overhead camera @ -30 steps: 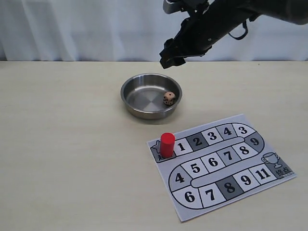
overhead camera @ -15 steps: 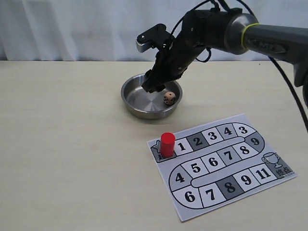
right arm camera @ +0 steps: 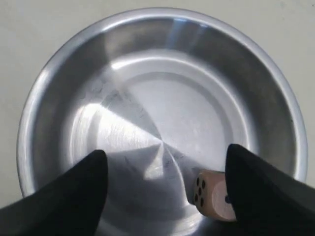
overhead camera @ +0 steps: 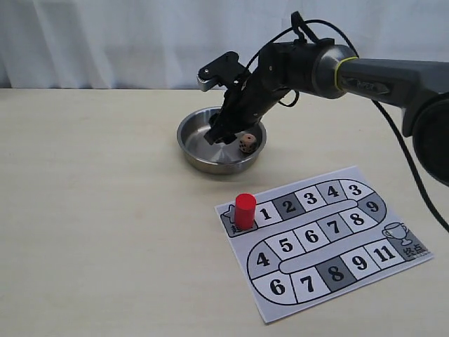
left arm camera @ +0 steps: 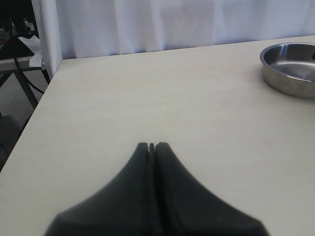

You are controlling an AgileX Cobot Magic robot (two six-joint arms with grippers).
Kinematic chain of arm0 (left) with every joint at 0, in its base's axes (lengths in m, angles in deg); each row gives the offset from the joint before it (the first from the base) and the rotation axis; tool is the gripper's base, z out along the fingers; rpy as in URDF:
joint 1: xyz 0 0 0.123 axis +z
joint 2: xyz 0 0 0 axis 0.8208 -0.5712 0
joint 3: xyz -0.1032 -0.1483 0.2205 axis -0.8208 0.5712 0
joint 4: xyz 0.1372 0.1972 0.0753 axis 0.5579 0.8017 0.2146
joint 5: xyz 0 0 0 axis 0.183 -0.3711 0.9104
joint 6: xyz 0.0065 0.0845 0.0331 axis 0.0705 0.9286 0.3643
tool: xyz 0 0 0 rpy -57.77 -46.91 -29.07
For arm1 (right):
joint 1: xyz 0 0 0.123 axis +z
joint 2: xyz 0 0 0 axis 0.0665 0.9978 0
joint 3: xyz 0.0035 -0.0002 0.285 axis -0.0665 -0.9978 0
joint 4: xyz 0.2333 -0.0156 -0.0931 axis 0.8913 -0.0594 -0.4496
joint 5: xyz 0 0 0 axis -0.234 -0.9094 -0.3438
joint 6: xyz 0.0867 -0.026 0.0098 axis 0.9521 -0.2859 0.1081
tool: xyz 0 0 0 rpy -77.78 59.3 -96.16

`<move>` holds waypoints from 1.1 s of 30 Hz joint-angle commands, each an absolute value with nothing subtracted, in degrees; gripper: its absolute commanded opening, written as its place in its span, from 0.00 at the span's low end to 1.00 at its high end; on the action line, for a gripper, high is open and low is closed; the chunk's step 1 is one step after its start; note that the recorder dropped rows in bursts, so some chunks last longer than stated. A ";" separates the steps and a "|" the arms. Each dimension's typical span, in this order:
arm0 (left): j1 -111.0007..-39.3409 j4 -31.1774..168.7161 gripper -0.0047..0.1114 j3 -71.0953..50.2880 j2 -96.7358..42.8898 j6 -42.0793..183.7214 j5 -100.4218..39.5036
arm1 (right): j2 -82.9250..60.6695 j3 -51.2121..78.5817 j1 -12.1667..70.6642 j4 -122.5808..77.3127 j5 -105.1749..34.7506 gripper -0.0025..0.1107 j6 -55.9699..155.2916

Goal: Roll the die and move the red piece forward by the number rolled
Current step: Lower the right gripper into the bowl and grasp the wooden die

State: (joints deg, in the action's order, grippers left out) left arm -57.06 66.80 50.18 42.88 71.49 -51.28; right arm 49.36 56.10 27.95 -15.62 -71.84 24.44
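The right jaws hang wide open and empty in the steel bowl (overhead camera: pixel 184 137), the die (overhead camera: pixel 246 143) lying close beside one of them by its wall, not yet lined up for a pickup, while the red piece (overhead camera: pixel 244 210) waits on the board (overhead camera: pixel 351 239) at its start square and the left jaws sit shut on nothing.

die (overhead camera: pixel 246 143) in bowl (overhead camera: pixel 196 154), piece (overhead camera: pixel 244 210) on board (overhead camera: pixel 330 239)

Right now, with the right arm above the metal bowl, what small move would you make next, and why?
Probably shift the right gripper sideways toward the die before lowering. Its jaws stand open over the bowl, but the die lies near the bowl's wall, close beside one jaw rather than centred between them, so closing here would likely miss it.
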 commanded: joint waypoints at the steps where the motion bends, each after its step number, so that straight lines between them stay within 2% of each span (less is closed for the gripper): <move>1: -57.16 66.54 0.04 50.29 42.89 71.26 -50.74 | 49.23 56.44 27.59 -16.05 -71.42 0.59 27.45; 33: -57.16 66.54 0.04 50.29 42.89 71.26 -50.74 | 52.54 56.44 26.33 -19.88 -67.92 0.59 31.08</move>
State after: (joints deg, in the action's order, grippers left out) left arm -57.06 66.80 50.18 42.88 71.49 -51.28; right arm 51.91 56.10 26.62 -18.57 -68.50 31.59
